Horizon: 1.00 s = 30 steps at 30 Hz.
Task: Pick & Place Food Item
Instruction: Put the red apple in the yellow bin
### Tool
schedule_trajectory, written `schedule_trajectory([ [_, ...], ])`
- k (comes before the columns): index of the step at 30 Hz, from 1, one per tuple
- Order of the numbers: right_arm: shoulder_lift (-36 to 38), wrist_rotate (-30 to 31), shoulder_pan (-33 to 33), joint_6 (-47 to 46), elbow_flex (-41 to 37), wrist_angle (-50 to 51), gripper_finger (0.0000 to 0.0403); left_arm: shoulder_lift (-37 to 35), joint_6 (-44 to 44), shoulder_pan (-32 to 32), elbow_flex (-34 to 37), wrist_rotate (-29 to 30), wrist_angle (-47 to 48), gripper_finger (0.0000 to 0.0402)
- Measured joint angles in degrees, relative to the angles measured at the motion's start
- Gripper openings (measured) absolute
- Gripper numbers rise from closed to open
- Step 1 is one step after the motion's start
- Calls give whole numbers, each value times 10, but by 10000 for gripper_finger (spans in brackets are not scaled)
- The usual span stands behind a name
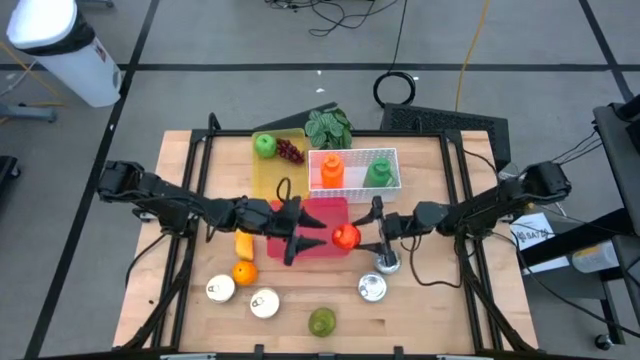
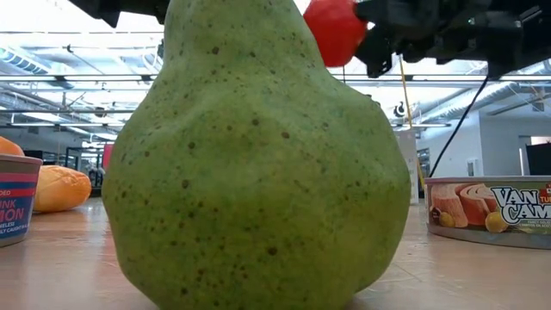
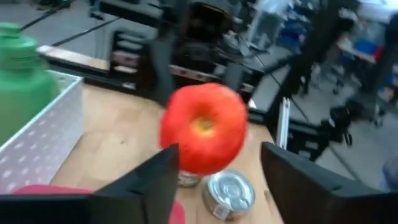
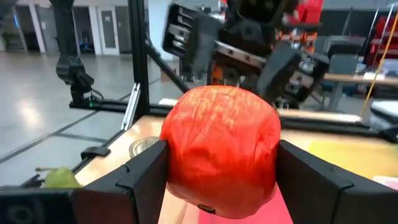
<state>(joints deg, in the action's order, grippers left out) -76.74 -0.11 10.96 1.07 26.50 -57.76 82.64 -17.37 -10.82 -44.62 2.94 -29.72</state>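
Note:
A red apple hangs in the air over the right edge of a red plate at the table's middle. My right gripper reaches in from the table's right and is shut on the apple. Opposite it, my left gripper comes from the table's left. It is open, with the apple just beyond its fingertips, not yet between its fingers. The low view shows the apple high above the tabletop. My right gripper pinches the apple between its two fingers, one on each of the apple's opposite sides. The fingers lie about level and come from the table's right. The apple is lifted clear of the plate and the table.
A green pear stands at the near edge and fills the low view. Two cans sit under my right gripper, and an orange and two white tins lie near left. A white basket with bottles stands behind the plate.

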Motion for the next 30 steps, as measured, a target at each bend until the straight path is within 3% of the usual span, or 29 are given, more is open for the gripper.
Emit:
schedule_trajectory([
  [4, -51, -2, 1, 1, 46, 2, 249, 2, 65, -13, 0, -1, 0, 287],
  [10, -109, -36, 4, 8, 99, 7, 249, 3, 93, -5, 0, 14, 24, 315],
  [16, -114, -32, 4, 28, 105, 15, 249, 6, 82, -4, 0, 9, 46, 319],
  [22, -114, -37, 0, 31, 105, 11, 249, 8, 104, -10, 0, -79, 40, 320],
  [25, -114, -45, 1, 32, 105, 8, 249, 13, 109, -17, 0, -91, 28, 320],
  [30, -115, -32, 4, 32, 104, 11, 249, 46, 96, -22, 0, -31, 5, 320],
])
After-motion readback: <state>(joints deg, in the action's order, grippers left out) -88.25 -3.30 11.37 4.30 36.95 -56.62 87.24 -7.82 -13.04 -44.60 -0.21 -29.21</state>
